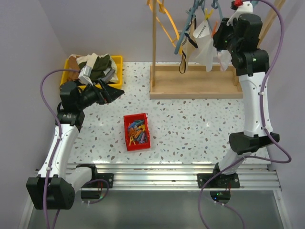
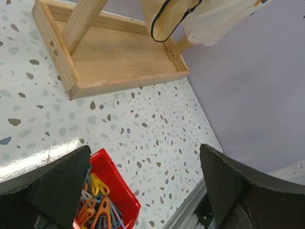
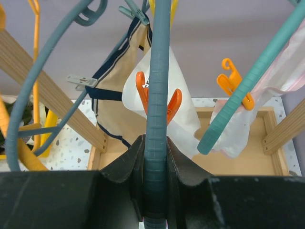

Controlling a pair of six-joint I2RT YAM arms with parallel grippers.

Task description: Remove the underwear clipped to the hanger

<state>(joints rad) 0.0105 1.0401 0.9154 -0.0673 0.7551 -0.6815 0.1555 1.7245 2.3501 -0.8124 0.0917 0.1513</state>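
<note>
While the right gripper (image 3: 155, 143) pinches the teal hanger bar (image 3: 157, 71), cream underwear (image 3: 115, 110) with navy trim hanging clipped just behind it, orange clip (image 3: 174, 102) on white fabric alongside, left gripper (image 2: 144, 150) spread wide above the table (image 2: 143, 119).

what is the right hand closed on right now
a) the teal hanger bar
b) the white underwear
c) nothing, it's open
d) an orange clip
a: in the right wrist view the right hand is shut on either side of the teal hanger bar, while the orange clip sits further along the bar, out of its grip.
</note>
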